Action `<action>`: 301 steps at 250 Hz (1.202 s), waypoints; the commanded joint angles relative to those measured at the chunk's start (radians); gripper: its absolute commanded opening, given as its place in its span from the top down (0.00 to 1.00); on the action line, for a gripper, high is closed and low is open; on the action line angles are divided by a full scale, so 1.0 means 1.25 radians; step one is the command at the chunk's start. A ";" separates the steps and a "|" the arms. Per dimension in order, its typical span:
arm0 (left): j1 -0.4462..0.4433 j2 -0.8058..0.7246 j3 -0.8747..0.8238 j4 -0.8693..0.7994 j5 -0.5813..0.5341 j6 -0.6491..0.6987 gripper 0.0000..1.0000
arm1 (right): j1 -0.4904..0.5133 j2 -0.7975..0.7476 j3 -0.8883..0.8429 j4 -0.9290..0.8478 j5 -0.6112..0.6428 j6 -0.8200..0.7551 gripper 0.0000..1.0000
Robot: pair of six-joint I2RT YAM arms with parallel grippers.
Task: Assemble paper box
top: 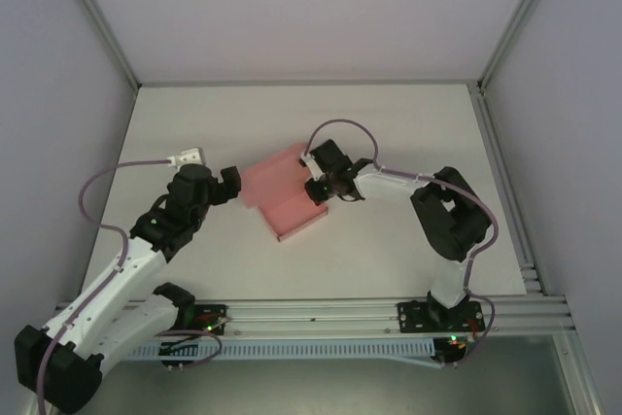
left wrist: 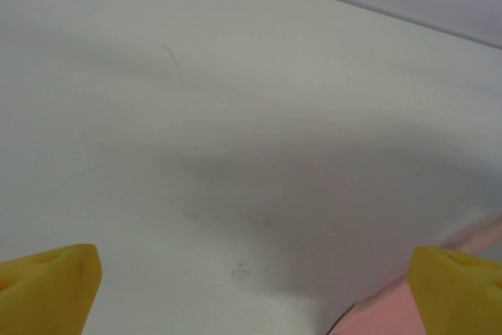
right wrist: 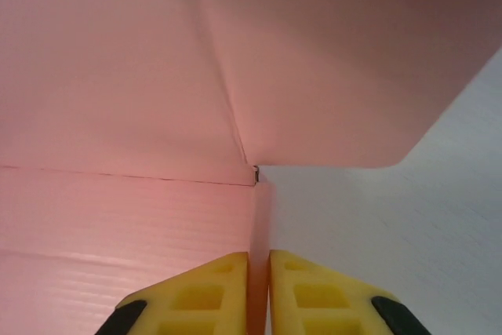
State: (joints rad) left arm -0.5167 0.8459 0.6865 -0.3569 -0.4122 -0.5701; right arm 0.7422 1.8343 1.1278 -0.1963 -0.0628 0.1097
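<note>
The paper box (top: 287, 196) is pale pink card, partly folded, lying mid-table with one panel raised at the back. My right gripper (top: 319, 189) is at its right side, shut on a thin upright wall of the card (right wrist: 259, 217); the yellow fingertips (right wrist: 216, 292) pinch it from both sides. A large flap (right wrist: 337, 60) lies beyond the fingertips. My left gripper (top: 231, 185) sits just left of the box, open, its yellow fingertips (left wrist: 51, 280) wide apart over bare table. A pink corner of the box (left wrist: 384, 311) lies beside the right finger.
The white table (top: 389, 123) is ringed by grey walls and aluminium frame posts. A metal rail (top: 321, 313) runs along the near edge by the arm bases. A cable loops off the left arm (top: 97, 191).
</note>
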 commanded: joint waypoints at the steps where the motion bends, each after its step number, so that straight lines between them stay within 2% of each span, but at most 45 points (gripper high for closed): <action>1: 0.003 0.002 0.003 -0.009 -0.023 -0.015 0.00 | 0.026 -0.065 -0.044 0.002 0.177 0.132 0.91; 22: 0.003 0.006 0.005 -0.006 -0.021 -0.015 0.00 | 0.042 -0.100 -0.079 -0.015 0.264 0.289 0.95; 51: 0.003 0.019 0.006 0.016 0.009 0.001 0.00 | 0.081 -0.132 -0.132 -0.023 0.347 0.438 0.96; 74: 0.003 0.040 0.010 0.039 0.076 0.034 0.00 | 0.106 -0.152 -0.163 -0.019 0.395 0.485 0.96; 108: 0.003 0.073 0.003 0.102 0.195 0.096 0.00 | 0.109 -0.156 -0.168 -0.026 0.412 0.497 0.95; 156: 0.003 0.115 0.013 0.146 0.329 0.186 0.00 | 0.110 -0.210 -0.160 -0.047 0.411 0.446 0.76; 203: 0.003 0.176 0.042 0.202 0.490 0.326 0.00 | 0.095 -0.341 -0.174 -0.047 0.405 0.302 0.53; 215: 0.003 0.204 0.059 0.205 0.502 0.354 0.00 | 0.076 -0.376 -0.181 -0.032 0.373 0.245 0.42; 229: 0.003 0.241 0.081 0.201 0.504 0.383 0.00 | 0.033 -0.412 -0.192 0.002 0.303 0.180 0.36; 256: 0.005 0.310 0.142 0.162 0.509 0.419 0.01 | -0.087 -0.442 -0.190 0.042 0.077 0.097 0.23; 277: 0.006 0.353 0.184 0.134 0.532 0.450 0.06 | -0.147 -0.421 -0.151 0.012 -0.031 0.042 0.21; 301: 0.009 0.394 0.210 0.113 0.554 0.482 0.14 | -0.170 -0.377 -0.115 -0.023 -0.094 -0.019 0.23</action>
State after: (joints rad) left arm -0.5159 1.2907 0.8921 -0.1631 0.2142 -0.0631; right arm 0.5545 1.3075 0.9272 -0.1818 0.0425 0.2501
